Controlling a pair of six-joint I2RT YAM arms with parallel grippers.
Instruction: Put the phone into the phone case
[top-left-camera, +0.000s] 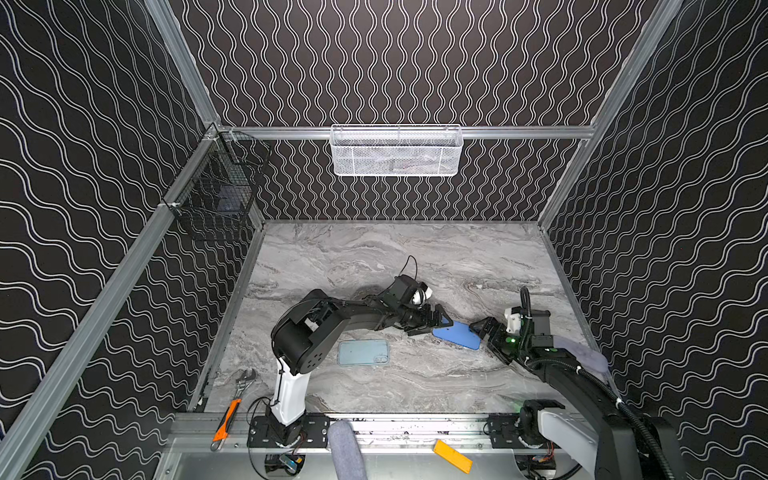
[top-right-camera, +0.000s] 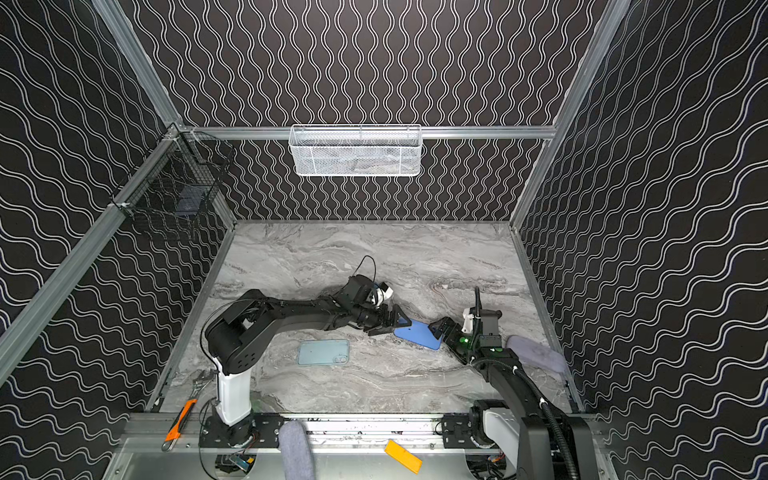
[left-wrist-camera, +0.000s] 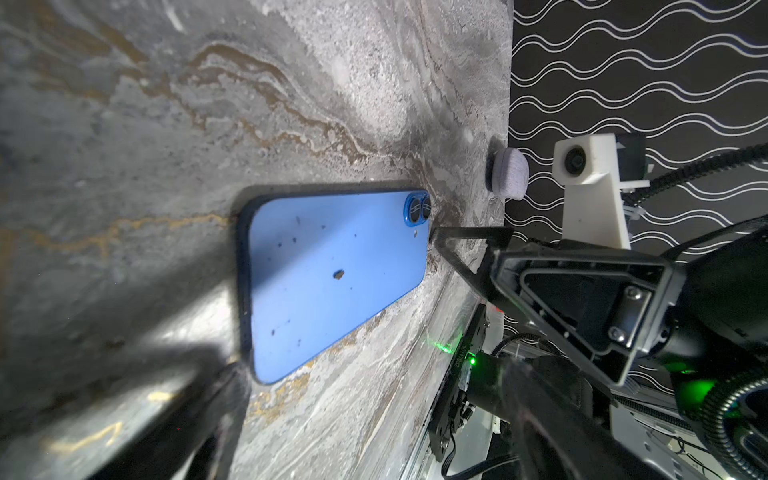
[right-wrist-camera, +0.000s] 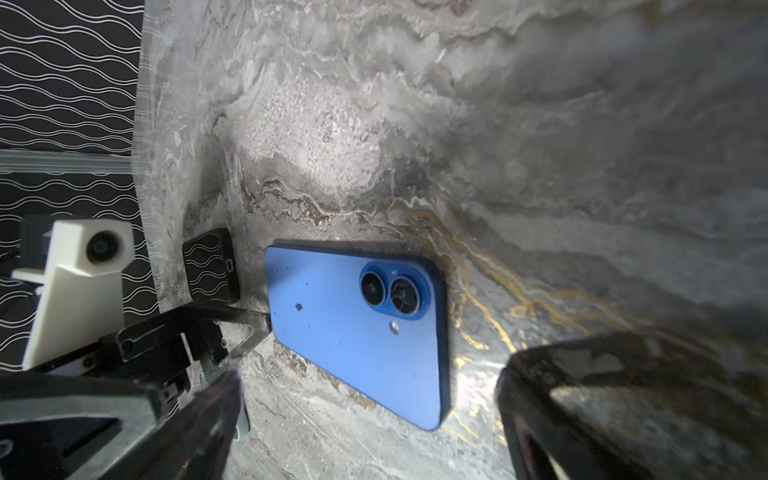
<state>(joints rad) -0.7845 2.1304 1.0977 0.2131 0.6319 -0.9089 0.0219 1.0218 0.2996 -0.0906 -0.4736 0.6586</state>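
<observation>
The flat blue phone (top-left-camera: 457, 336) is lying with its back up (the two camera lenses are showing) on the grey marble-patterned tabletop (top-left-camera: 374, 257), to the right of the middle. The left claw (top-left-camera: 432, 323) is standing open at one short end and the right claw (top-left-camera: 478, 332) is standing open at the camera end. One fingertip of each seems to be touching the phone's edge, but neither is gripping it. The clear, pale blue phone case (top-left-camera: 363, 352) is lying flat near the left arm, apart from the phone.
</observation>
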